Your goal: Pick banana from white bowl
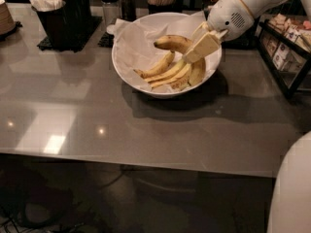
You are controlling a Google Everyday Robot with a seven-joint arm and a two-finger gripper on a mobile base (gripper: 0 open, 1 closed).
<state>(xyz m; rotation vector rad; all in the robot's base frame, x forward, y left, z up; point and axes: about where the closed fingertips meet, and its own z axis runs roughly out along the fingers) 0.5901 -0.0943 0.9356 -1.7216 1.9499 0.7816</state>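
Your claw sits closed on the banana over the right side of the white bowl. Below it spreads a glossy grey table, with bright light spots mirrored far to the claw's lower left. Far left of the claw stands a black holder of white items, and nearer are two dark bottles. Just right of the claw, a black rack holds packets. Dark floor shows under the table.
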